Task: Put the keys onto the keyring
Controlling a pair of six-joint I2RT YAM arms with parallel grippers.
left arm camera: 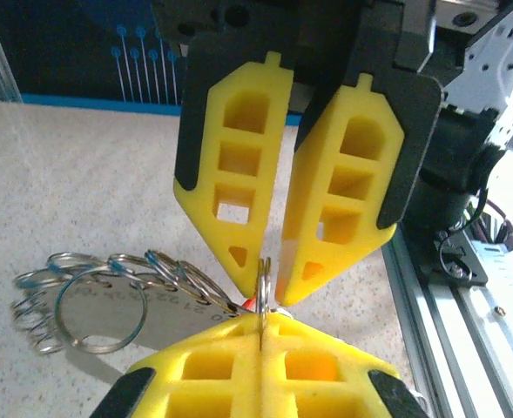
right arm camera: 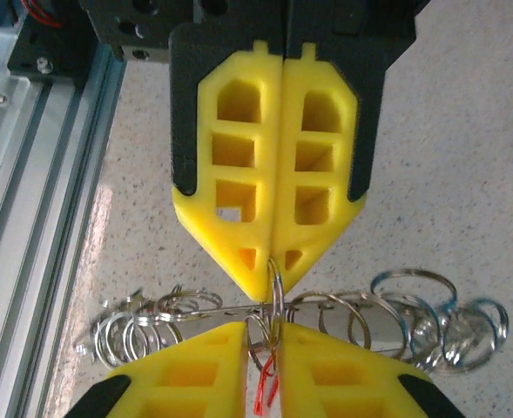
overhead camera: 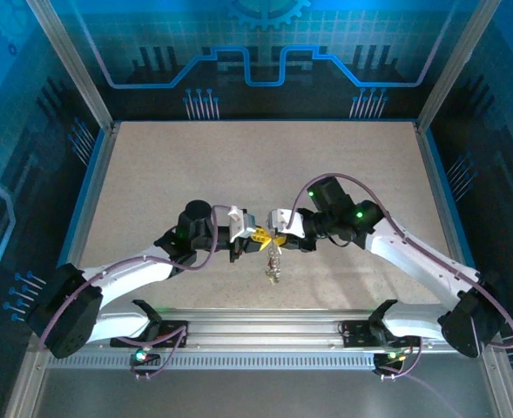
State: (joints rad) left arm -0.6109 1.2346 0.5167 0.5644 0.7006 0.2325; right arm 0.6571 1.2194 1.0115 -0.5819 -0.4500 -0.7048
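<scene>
Left gripper (left arm camera: 263, 326): closed tight. Its yellow fingers (left arm camera: 195, 374) are pressed together, and the edge of a thin ring is caught in the seam between them.
Right gripper (left arm camera: 266, 294): narrowly parted. A slim gap is seen between its yellow fingers (left arm camera: 234, 165), and the ring stands in that gap. Contact with either pad cannot be confirmed.
Gripper positions: the two grippers are set tip to tip over the near middle of the table (overhead camera: 239, 165), the left gripper (overhead camera: 258, 236) just beside the right gripper (overhead camera: 276, 237).
Keyring (left arm camera: 264, 272): held edge-on and upright between the two sets of fingertips, clear of the table. From the right wrist it is seen as a silvery loop (right arm camera: 275, 283) below the closed left gripper (right arm camera: 272, 277) and entering the gap of the right gripper (right arm camera: 265, 329).
Chain of rings (left arm camera: 108, 283): many linked silvery loops are strung out to both sides of the held ring. From above, the bunch (overhead camera: 273, 264) is seen hanging below the grippers.
Keys: a small red piece (right arm camera: 263, 394) is noted in the gap of the right gripper. It cannot be told whether it is a key head.
Rail (overhead camera: 265, 333): an aluminium rail is noted along the near edge, well apart from the keyring.
</scene>
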